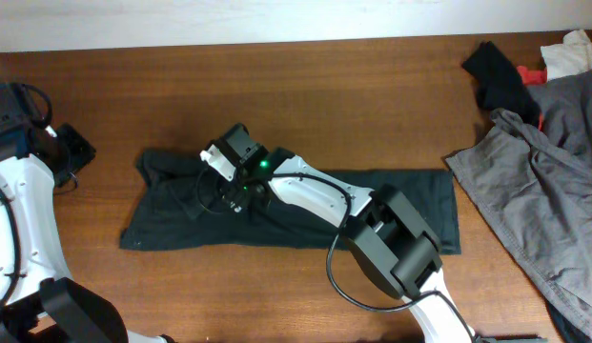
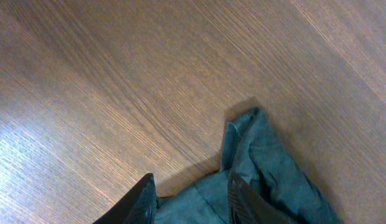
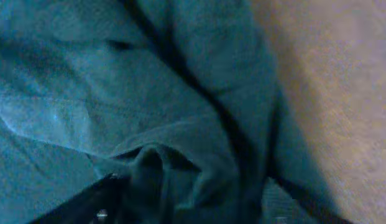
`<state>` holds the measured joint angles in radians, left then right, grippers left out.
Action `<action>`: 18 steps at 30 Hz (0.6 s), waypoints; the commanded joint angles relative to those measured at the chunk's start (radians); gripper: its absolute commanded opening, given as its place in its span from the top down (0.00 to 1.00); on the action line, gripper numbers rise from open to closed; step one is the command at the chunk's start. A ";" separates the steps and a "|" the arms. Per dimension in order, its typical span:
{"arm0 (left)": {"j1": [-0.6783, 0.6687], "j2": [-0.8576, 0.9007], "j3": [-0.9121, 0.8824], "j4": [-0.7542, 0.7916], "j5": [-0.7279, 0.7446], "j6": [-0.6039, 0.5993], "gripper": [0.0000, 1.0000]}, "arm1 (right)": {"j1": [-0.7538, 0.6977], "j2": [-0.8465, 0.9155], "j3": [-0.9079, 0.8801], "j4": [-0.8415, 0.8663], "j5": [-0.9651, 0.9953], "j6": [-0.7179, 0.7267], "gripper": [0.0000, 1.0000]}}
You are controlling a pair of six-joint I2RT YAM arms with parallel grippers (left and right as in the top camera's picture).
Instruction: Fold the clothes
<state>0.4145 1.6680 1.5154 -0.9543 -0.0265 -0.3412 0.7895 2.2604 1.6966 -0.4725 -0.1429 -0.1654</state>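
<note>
Clothes (image 1: pixel 172 221) are lying as a long, dark green band across the table (image 1: pixel 305 95). Right end effector (image 3: pixel 193 208) is resting over its left half, fingers apart around a raised fold. Left end effector (image 2: pixel 193 202) is waiting with fingers apart beside the left corner.

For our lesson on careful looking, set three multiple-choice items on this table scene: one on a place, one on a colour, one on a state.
1. Where does the grey garment lie on the table?
A: at the left edge. B: at the right edge. C: in the middle.

2. What colour is the scrap beside the black cloth?
A: yellow. B: blue. C: red.

3. How is the dark garment placed?
A: lying on the table as a long band. B: lifted in the air. C: rolled into a ball.

Answers:
1 B, the overhead view shows it heaped at the right edge.
2 C, the scrap is bright red against the black.
3 A, it lies stretched out along the wood.
</note>
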 commanded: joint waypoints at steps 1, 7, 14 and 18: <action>-0.004 0.012 -0.010 0.002 0.004 -0.013 0.62 | 0.000 -0.033 0.022 -0.005 -0.039 0.013 0.21; -0.004 0.012 -0.010 0.002 0.004 -0.013 0.62 | 0.034 -0.112 0.048 -0.087 -0.093 0.013 0.20; -0.004 0.013 -0.010 0.018 0.000 -0.013 0.62 | 0.134 -0.109 0.035 -0.141 -0.116 0.013 0.64; -0.004 0.017 -0.010 0.028 0.000 -0.013 0.62 | 0.189 -0.100 0.035 -0.091 -0.115 0.018 0.79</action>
<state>0.4145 1.6741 1.5154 -0.9337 -0.0269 -0.3412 0.9455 2.1792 1.7260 -0.5892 -0.2367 -0.1600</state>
